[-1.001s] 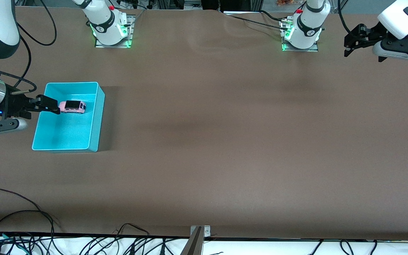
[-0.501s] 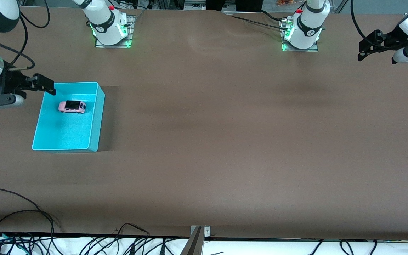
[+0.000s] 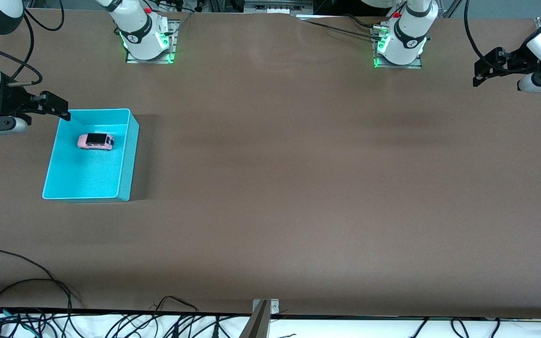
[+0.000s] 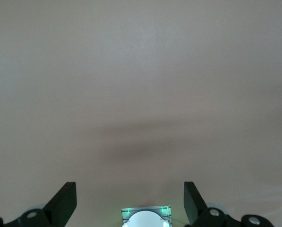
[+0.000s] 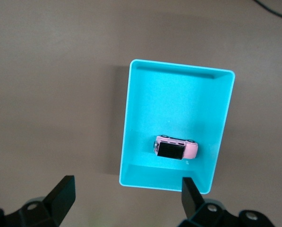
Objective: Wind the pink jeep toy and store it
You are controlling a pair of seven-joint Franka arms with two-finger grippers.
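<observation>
The pink jeep toy [image 3: 95,141] [image 5: 175,148], pink with a black roof panel, lies on the floor of the cyan bin [image 3: 127,155] [image 5: 131,109] at the right arm's end of the table. My right gripper [image 3: 57,107] [image 5: 126,196] hangs open and empty in the air over the bin's corner that lies farthest from the front camera. My left gripper [image 3: 484,68] [image 4: 130,203] is open and empty too, raised over bare table at the left arm's end, with nothing of the task under it.
The two arm bases [image 3: 146,35] [image 3: 399,40] stand along the table's edge farthest from the front camera. Loose cables [image 3: 40,300] lie along the edge nearest it. A brown cloth covers the table [image 3: 270,178].
My right gripper has drawn away from the jeep inside the bin to the bin's corner. The left gripper has shifted a little toward its end of the table. The jeep has stayed put.
</observation>
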